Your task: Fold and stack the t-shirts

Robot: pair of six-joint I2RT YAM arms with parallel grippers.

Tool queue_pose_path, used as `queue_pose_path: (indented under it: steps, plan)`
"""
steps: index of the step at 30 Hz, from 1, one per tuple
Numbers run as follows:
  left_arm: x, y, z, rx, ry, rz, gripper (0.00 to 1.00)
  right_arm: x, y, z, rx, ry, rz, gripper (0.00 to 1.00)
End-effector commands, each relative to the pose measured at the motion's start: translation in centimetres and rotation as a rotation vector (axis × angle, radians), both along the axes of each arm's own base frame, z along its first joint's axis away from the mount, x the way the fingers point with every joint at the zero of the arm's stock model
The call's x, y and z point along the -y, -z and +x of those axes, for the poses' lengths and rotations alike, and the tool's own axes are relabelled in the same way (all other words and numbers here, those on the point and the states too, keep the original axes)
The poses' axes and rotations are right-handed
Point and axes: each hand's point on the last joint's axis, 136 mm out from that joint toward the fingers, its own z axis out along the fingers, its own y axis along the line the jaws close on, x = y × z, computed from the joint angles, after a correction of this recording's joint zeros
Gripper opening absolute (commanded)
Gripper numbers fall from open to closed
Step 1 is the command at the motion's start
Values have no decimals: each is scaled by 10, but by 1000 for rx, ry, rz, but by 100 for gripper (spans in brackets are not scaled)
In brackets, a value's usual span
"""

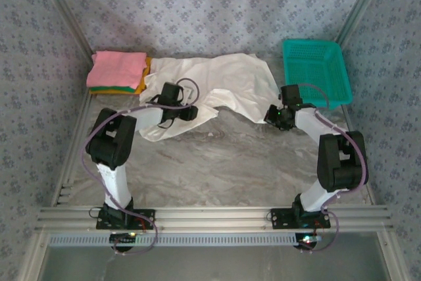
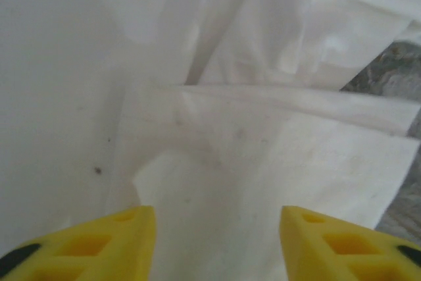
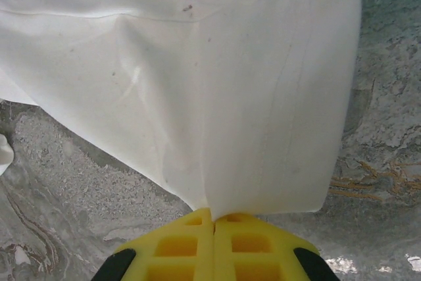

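1. The table is a grey marble-patterned slab with brownish veins.
2. Silver metal rails run across its near edge, where both arm bases are bolted.
3. Blue-grey cloth walls with a small repeating flower print close in the back and both sides.
4. A teal basket sits in the back right corner, just behind the right arm's wrist.
5. A folded stack lies in the back left corner, pink on top with green and orange layers showing under it.
6. The white shirt lies crumpled across the back middle of the table, between the stack and the basket. Its left end reaches the stack, and a strip trails toward the near left.
7. The left gripper hangs over the left part of the white shirt. Its yellow fingers stand well apart, and folded layers of cloth lie beyond the gap. Nothing is pinched between them.
8. The right gripper is at the right end of the shirt, near the basket. Its fingers are pressed together on a corner of the white cloth, which fans out from the tips over the marble.
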Motion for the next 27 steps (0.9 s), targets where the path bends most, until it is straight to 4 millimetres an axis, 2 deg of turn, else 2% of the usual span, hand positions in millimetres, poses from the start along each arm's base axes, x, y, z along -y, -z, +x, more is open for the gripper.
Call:
queue_pose_path:
  steps: [1, 2, 3, 6, 10, 12, 14, 15, 16, 17, 21, 24, 27]
  plan:
    - [-9, 1, 10, 5, -30, -2, 22, 2, -15, 0, 32, 20, 4, 0]
    - [-14, 1, 10, -1, -45, -5, 8, 2, -17, 0, 37, 22, 2, 0]
    - [-17, -2, 10, -1, -53, -7, 0, 4, -17, 1, 39, 26, -2, 0]
    - [-27, -24, 3, 52, -75, -5, 0, 7, -16, -1, 30, 33, -3, 0]
    - [-50, -57, -14, 130, -139, 14, 0, 11, -14, -2, 26, 49, -1, 0]
    - [-62, -64, -23, 131, -173, 9, 0, 12, -13, -2, 28, 57, 3, 0]
    - [-61, -66, -32, 133, -147, -22, 0, 12, -11, 0, 28, 54, 2, 0]
    - [-58, -65, -32, 129, -136, -28, 7, 12, -10, 1, 25, 52, 3, 0]
    - [-48, -62, -30, 113, -96, -41, 36, 10, -8, 1, 23, 48, 6, 0]
    - [-39, -58, -25, 92, -62, -40, 59, 9, -5, 3, 22, 46, 8, 0]
    - [-14, -47, 10, 38, -15, -31, 69, 3, -2, 4, 17, 41, 28, 0]
    - [3, -42, 34, 28, 8, -63, 69, 2, -5, 3, 22, 41, 20, 0]
    - [12, -27, 52, -4, 27, -56, 70, 4, -9, 1, 32, 43, 16, 0]
